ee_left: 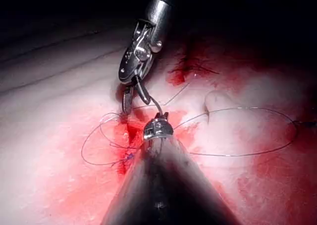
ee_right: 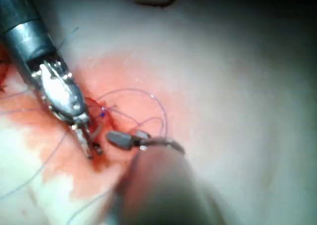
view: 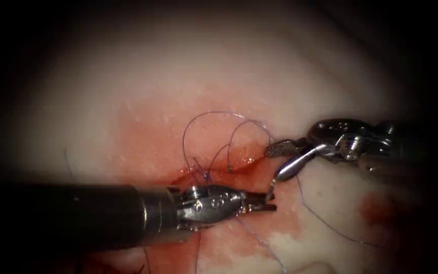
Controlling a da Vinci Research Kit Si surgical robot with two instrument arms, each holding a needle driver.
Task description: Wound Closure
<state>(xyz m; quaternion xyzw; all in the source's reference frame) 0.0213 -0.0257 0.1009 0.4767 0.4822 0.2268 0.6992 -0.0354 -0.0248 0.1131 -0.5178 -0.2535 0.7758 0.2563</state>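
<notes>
The cut (view: 214,170) in the tissue (view: 259,76) lies amid red fluid, with a bluish knot (view: 206,175) on it. Thin thread (view: 214,115) loops above the cut. My left tool (view: 265,204) comes in from the lower left, its jaws shut on the small curved needle (view: 270,193) just right of the stitched part. The needle (ee_left: 152,103) stands up out of the jaws, clear of the tissue. My right tool (view: 271,165) stands open, its lower jaw tip close to the needle's upper end and its ridged upper jaw above. It holds nothing.
More thread (view: 330,223) trails over the tissue toward the lower right. A second red patch (view: 376,208) lies at the right. The left tool's dark shaft (view: 67,213) crosses the lower left.
</notes>
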